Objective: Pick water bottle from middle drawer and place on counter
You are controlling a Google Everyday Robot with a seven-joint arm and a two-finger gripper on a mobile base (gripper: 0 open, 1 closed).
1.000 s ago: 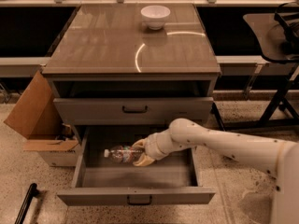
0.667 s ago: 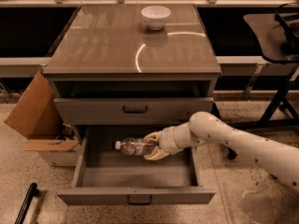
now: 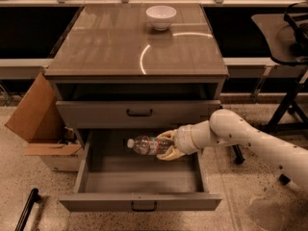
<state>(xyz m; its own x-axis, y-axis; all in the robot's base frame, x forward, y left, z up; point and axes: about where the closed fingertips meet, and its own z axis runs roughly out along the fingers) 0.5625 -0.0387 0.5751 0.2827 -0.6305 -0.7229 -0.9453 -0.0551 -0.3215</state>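
The middle drawer [image 3: 140,179] stands pulled out under the counter [image 3: 110,42], its grey floor bare toward the front. The arm [image 3: 250,138] reaches in from the right, and the gripper [image 3: 160,146] sits over the rear right part of the drawer. Its fingers [image 3: 167,134] are clamped around the bottom end of the water bottle [image 3: 143,145], one above and one below. The bottle lies roughly level, its white cap pointing left. It is clear of the drawer floor. The drawer above [image 3: 139,113] is closed. A white bowl [image 3: 161,17] rests near the back of the counter, and a cardboard box [image 3: 36,117] sits on the ground at the cabinet's left side.
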